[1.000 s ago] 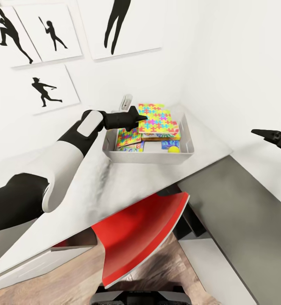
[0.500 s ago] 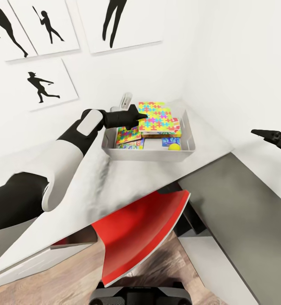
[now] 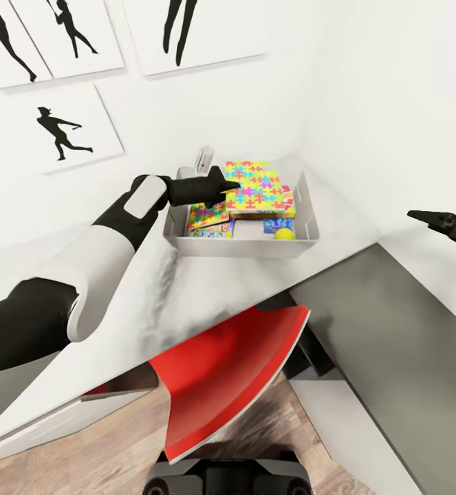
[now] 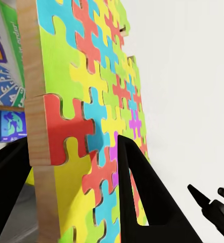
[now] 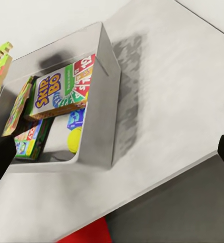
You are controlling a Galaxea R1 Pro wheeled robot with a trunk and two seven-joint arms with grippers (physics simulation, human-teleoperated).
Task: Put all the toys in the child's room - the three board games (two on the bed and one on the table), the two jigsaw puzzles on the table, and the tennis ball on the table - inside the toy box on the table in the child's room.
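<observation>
Since a second ago only our view has tilted; the toy box point(image 3: 179, 244) sits mid-frame on the counter point(image 3: 186, 302), and we should lower the jigsaw puzzle point(image 3: 255, 187) flat before the left pincer point(image 3: 231, 184), clamped on it, lets go.

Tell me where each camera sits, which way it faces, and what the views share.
Head: on the robot's head, looking forward and down at the toy box; both arms show.
Left wrist: near the left gripper, facing the held jigsaw puzzle.
Right wrist: on the right arm, looking down at the tray; dark fingertips show.
Shared: toy box, puzzle.
</observation>
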